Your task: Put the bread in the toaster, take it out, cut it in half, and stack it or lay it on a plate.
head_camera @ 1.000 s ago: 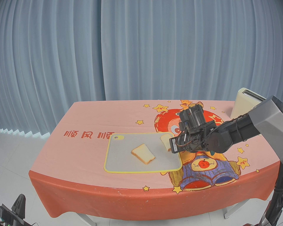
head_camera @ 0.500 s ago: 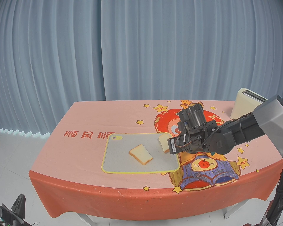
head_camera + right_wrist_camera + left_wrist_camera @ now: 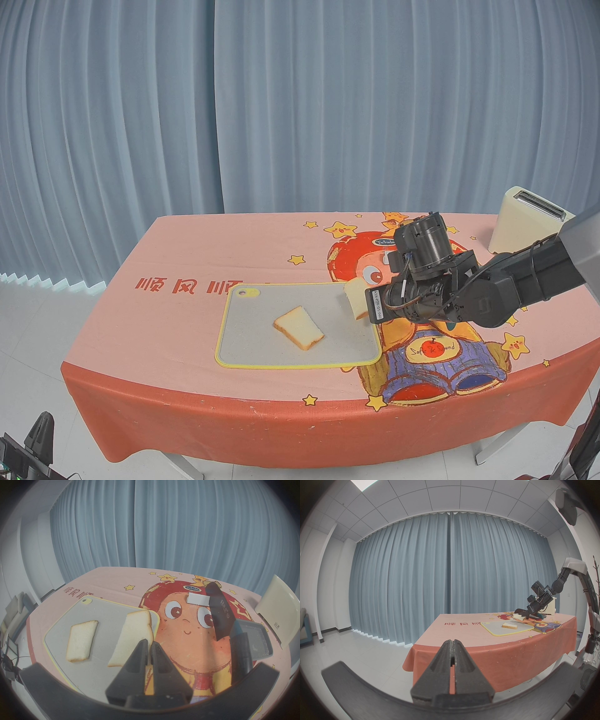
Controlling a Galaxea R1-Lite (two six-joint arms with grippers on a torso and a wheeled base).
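- Right gripper (image 3: 147, 646): jaws pinch the held bread half (image 3: 133, 637) by 1 edge. The half is tilted over the right edge of the cutting board (image 3: 262, 340).
- 2nd bread half (image 3: 299, 327): lies flat near the board's centre, apart from the held half.
- Left gripper (image 3: 452, 667): fingers pressed together with nothing between them, low and off the table (image 3: 187, 350), at its front left.
- Toaster (image 3: 528, 219): upright at the table's far right corner.
- Knife (image 3: 220, 612): black blade on the tablecloth, between board and toaster.

Pleated blue-grey curtains (image 3: 281, 106) cover the whole back wall. The floor (image 3: 25, 350) is pale tile under a panelled ceiling (image 3: 456, 495).
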